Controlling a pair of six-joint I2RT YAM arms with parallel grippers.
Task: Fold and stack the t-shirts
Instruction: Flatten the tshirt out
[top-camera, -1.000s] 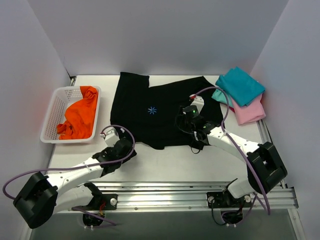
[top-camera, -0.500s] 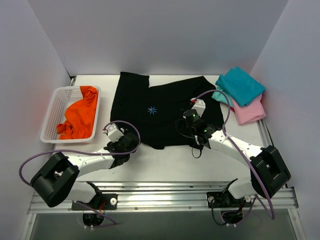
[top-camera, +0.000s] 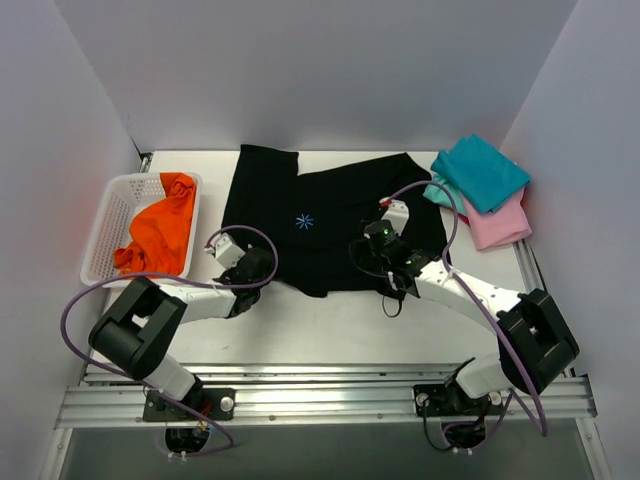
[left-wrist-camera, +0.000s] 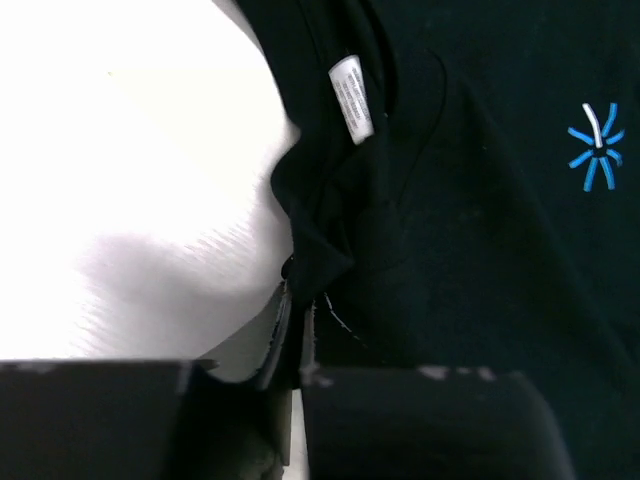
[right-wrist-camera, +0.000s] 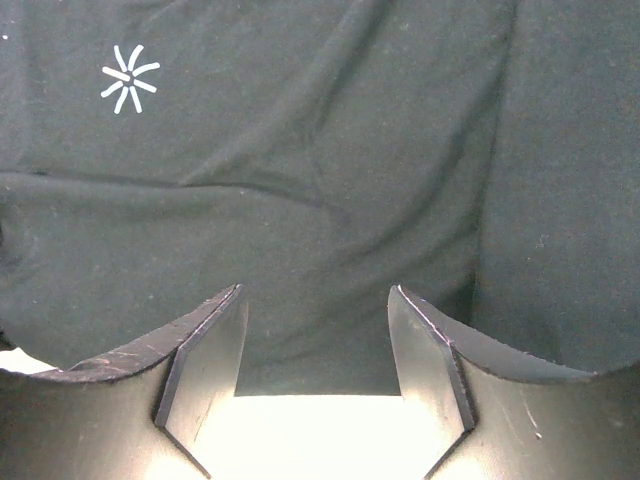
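Observation:
The black t-shirt (top-camera: 330, 215) lies spread out at the middle of the table, its light-blue starburst (top-camera: 304, 220) facing up. My left gripper (top-camera: 262, 272) sits at the shirt's near-left edge. In the left wrist view its jaws (left-wrist-camera: 297, 320) are shut on a bunched fold of the black t-shirt (left-wrist-camera: 480, 200), just below the white label (left-wrist-camera: 350, 98). My right gripper (top-camera: 365, 255) hovers over the shirt's near-right part. It stands open in the right wrist view (right-wrist-camera: 315, 295), with only flat black t-shirt (right-wrist-camera: 320, 180) between its fingers. A teal shirt (top-camera: 482, 172) rests folded on a pink one (top-camera: 497, 222).
A white mesh basket (top-camera: 100, 240) at the left holds a crumpled orange shirt (top-camera: 160, 235). The teal and pink stack sits at the back right corner. Grey walls close in the table on three sides. Purple cables loop off both arms.
My left gripper has moved slightly forward at the black shirt's near-left edge and shut on the cloth. The right gripper has hardly moved and stays open.

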